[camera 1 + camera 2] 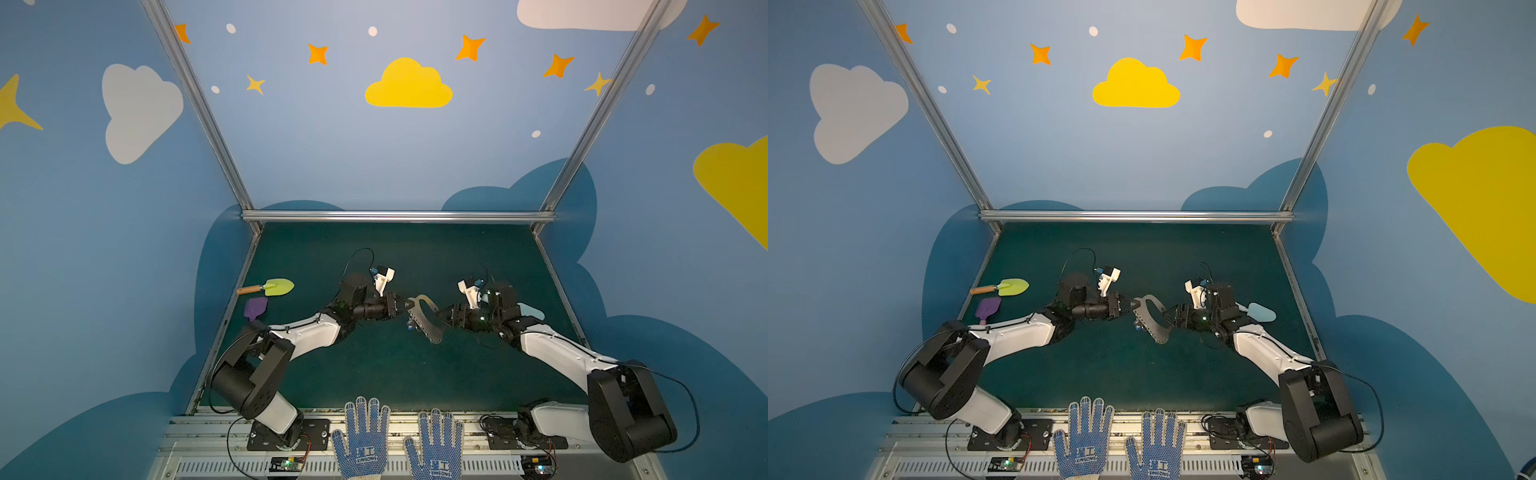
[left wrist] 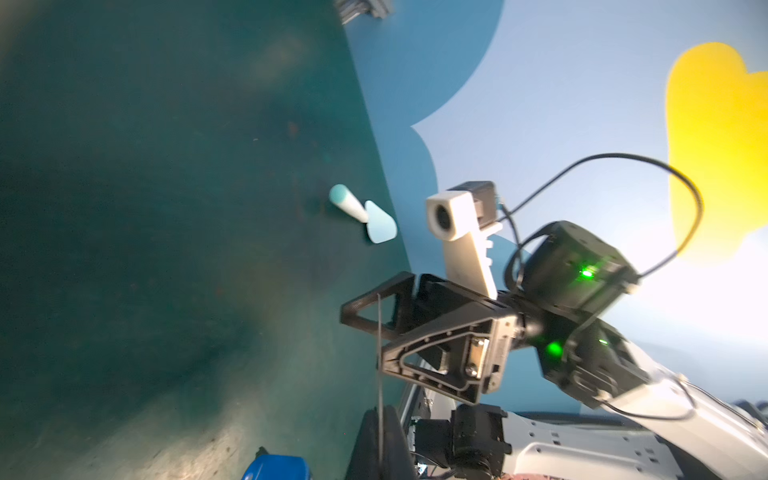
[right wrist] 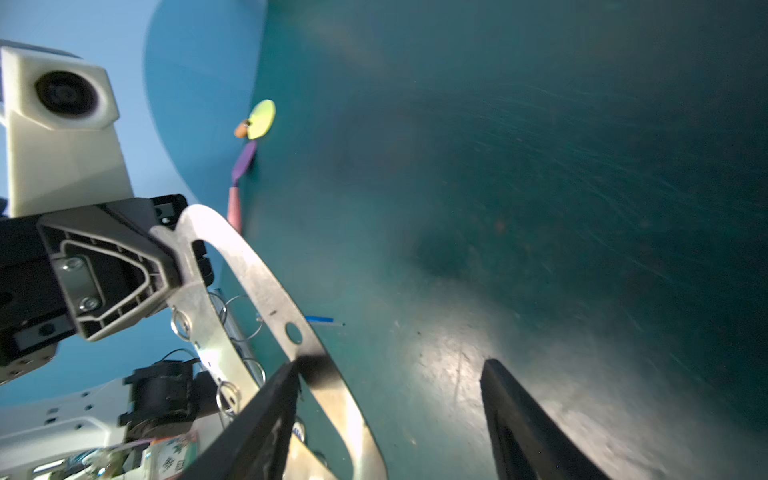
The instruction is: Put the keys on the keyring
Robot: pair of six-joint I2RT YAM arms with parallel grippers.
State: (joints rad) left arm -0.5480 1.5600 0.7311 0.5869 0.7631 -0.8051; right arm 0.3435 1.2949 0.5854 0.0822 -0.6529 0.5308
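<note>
The blue walls (image 1: 316,137) have a big yellow painted cloud (image 1: 408,85), white clouds (image 1: 139,110) and orange stars (image 1: 318,54). Around the flat dark green worktop (image 1: 395,257) stand shiny silver metal bars (image 1: 397,216).

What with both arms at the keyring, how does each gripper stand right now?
Left gripper: shut on the keyring.
Right gripper: open, jaws wide, holding nothing.

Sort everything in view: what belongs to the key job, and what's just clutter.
Job: keyring, held in the left gripper; keys; open right gripper.
Lying about: green spade; purple spade; pale blue spade; gloves.
</note>
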